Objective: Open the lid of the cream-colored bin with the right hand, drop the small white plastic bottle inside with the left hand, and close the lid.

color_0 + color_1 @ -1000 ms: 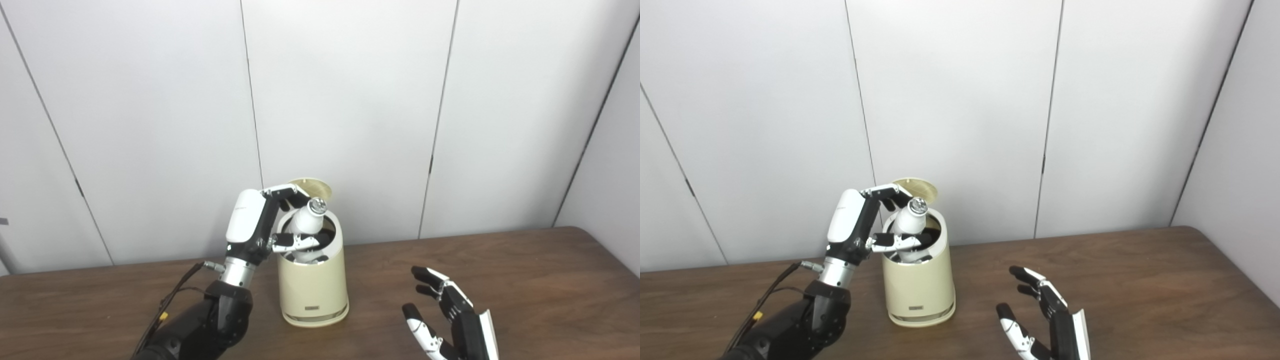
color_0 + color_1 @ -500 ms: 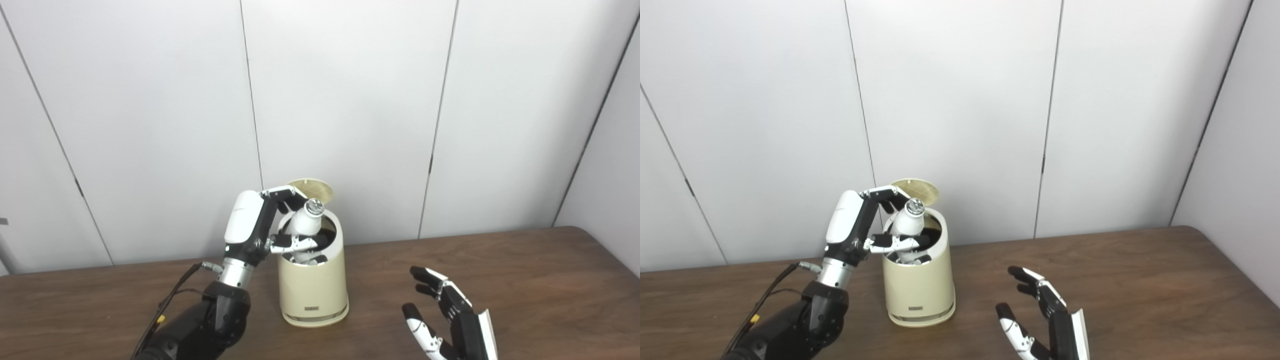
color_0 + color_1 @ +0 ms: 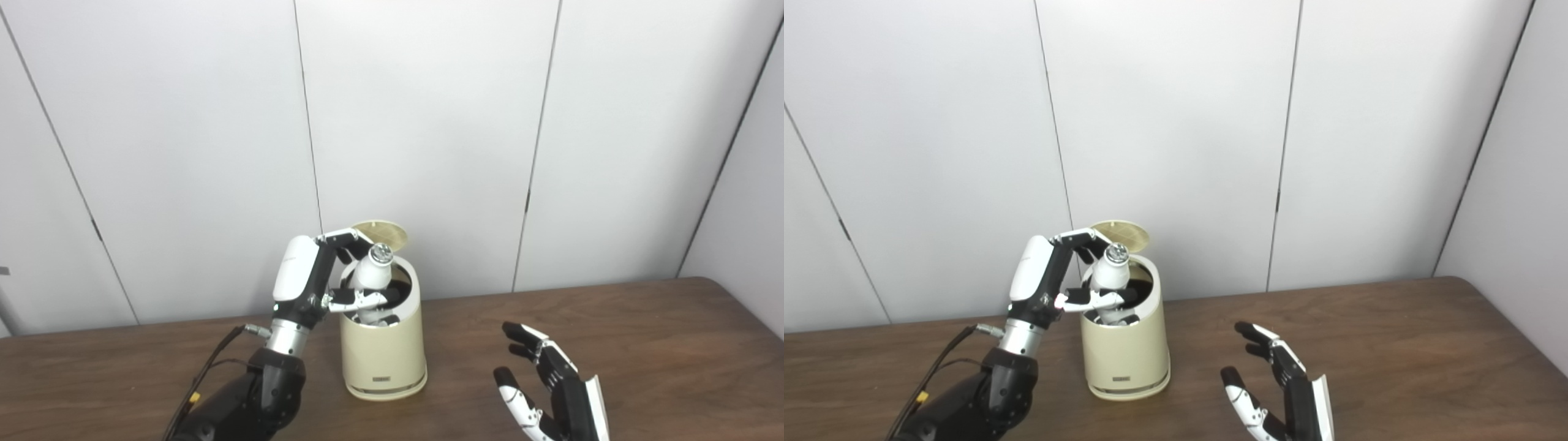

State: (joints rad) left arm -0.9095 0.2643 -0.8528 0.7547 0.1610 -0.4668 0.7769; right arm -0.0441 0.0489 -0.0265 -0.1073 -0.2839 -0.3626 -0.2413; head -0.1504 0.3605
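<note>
Left eye view: cream-colored bin (image 3: pixel 383 349) stands upright on the brown table (image 3: pixel 643 343), a bit left of centre. Its lid (image 3: pixel 381 233) is tipped up at the back edge, w/ the ribbed underside showing. Left hand (image 3: pixel 312 278) is raised beside the bin's left rim, fingers and thumb clamped on the small white plastic bottle (image 3: pixel 370 275). Bottle is tilted, silver cap up and to the right, lower part already inside the bin's mouth, top part above the rim. A black cable (image 3: pixel 205 373) runs along the left forearm. Right hand (image 3: pixel 548 386) sits low, well apart from the bin on its right, fingers spread, holding nothing, palm facing left.

Right eye view: same layout, bin (image 3: pixel 1125 349) w/ lid (image 3: pixel 1121 234) up. Left hand (image 3: pixel 1044 282) is closed around the bottle (image 3: pixel 1108 277) at the opening. Right hand (image 3: pixel 1280 386) is spread and empty near the bottom edge. Grey wall panels (image 3: pixel 1176 122) stand behind the table (image 3: pixel 1396 355).
</note>
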